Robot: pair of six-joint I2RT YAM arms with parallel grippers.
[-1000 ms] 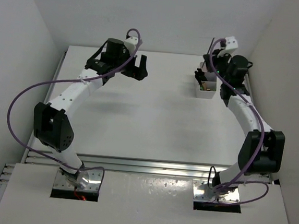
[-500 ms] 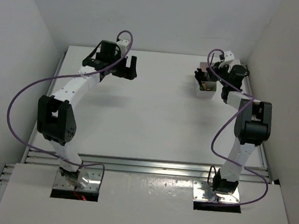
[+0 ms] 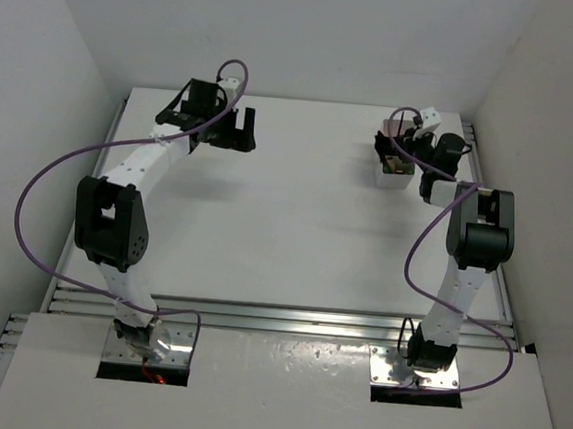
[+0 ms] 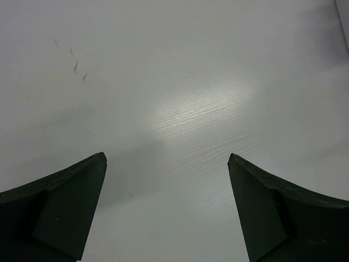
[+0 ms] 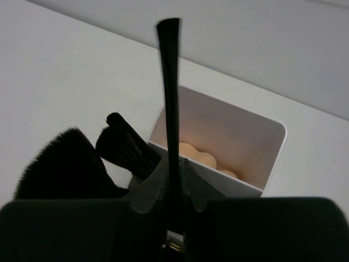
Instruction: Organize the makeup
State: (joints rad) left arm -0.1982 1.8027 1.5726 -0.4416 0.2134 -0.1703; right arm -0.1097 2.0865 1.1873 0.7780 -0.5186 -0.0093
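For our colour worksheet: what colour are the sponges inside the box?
Beige-peach sponges; the right wrist view shows them best.

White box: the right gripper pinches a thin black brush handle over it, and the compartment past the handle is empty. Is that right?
Not quite. That compartment is not empty: the right wrist view shows beige sponges lying in it. The rest stands: the right gripper pinches the thin black brush handle over the white box.

In view are one white box [image 5: 234,125], three beige sponges [image 5: 191,151], two bushy black brush heads [image 5: 61,164] and one thin black handle [image 5: 169,82].
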